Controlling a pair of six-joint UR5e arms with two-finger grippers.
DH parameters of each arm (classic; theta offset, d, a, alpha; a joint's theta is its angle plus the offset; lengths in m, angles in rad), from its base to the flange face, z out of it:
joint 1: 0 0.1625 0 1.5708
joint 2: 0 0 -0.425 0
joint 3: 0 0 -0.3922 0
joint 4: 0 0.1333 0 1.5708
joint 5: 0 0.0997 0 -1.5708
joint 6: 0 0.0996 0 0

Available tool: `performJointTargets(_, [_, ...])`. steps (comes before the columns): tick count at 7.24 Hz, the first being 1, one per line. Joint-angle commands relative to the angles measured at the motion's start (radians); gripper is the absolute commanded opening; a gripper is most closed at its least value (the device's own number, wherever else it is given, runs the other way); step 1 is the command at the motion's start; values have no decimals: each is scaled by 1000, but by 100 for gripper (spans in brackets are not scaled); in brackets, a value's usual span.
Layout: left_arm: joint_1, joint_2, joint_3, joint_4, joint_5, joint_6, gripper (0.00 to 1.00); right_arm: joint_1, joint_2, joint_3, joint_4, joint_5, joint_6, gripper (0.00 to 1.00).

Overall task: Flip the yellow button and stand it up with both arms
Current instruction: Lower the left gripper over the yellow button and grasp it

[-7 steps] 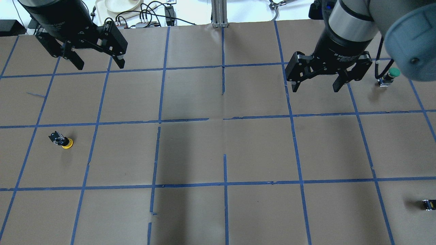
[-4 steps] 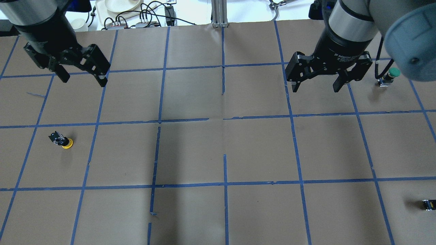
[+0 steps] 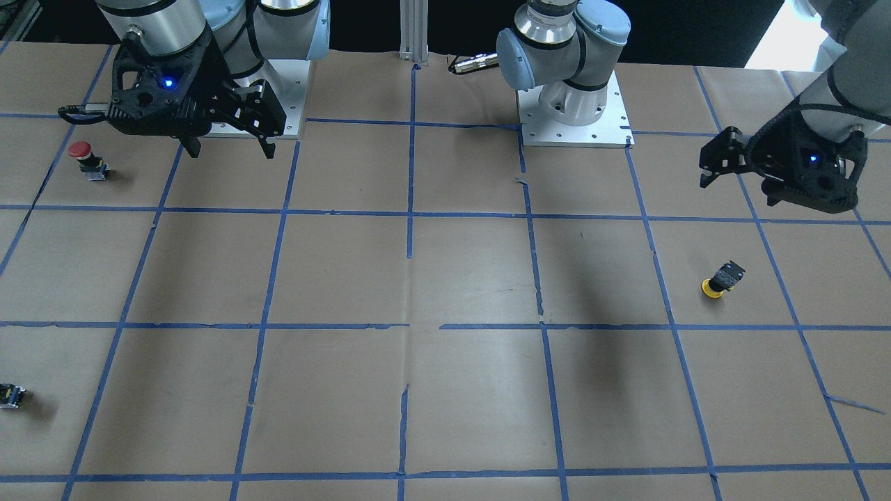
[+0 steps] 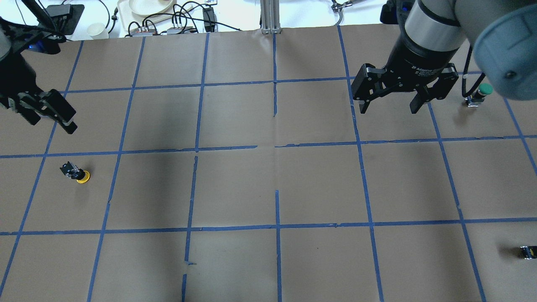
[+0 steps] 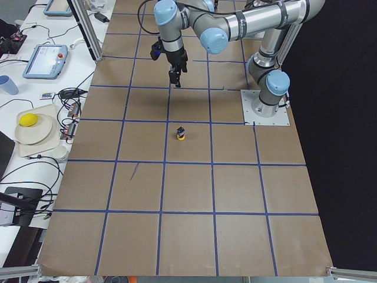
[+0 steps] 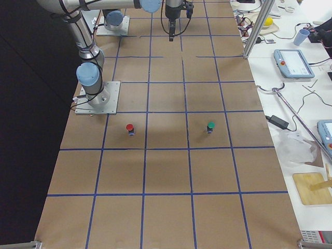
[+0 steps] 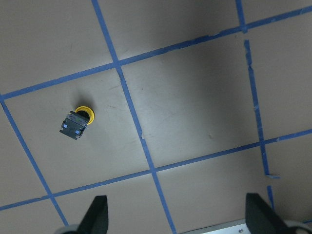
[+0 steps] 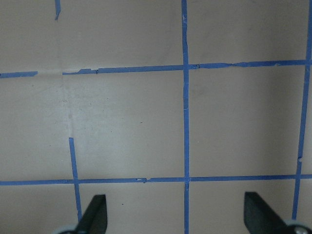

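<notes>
The yellow button (image 4: 77, 173) sits on the brown paper at the left of the overhead view, its yellow cap on the paper and its black body sticking up at a tilt. It also shows in the front view (image 3: 720, 280), the left-side view (image 5: 181, 134) and the left wrist view (image 7: 77, 123). My left gripper (image 4: 50, 123) is open and empty, in the air beyond the button and a little left of it; it also shows in the front view (image 3: 738, 189). My right gripper (image 4: 388, 110) is open and empty, far away at the right.
A green-capped button (image 4: 481, 93) stands just right of my right gripper. A red-capped button (image 3: 83, 156) stands near the right arm's base. Its black body shows at the right edge. Blue tape lines grid the paper. Cables and plates lie past the far edge.
My left gripper has moved left and down, from the far row to just beyond the yellow button. It stays open. The right arm and the button have not moved.
</notes>
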Motion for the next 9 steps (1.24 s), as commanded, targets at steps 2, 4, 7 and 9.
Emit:
performJointTargets(2, [105, -16, -329, 533, -2, 443, 100, 0, 0, 0, -2, 0, 0, 99])
performJointTargets(4, [168, -84, -377, 631, -70, 494, 100, 0, 0, 0, -6, 3, 3, 99])
performJointTargets(7, [213, -136, -387, 633, -114, 563, 99, -2, 1, 0, -5, 2, 2, 99])
performJointTargets(9, [213, -151, -371, 645, -117, 560, 96, -2, -1, 0, -2, 3, 3, 99])
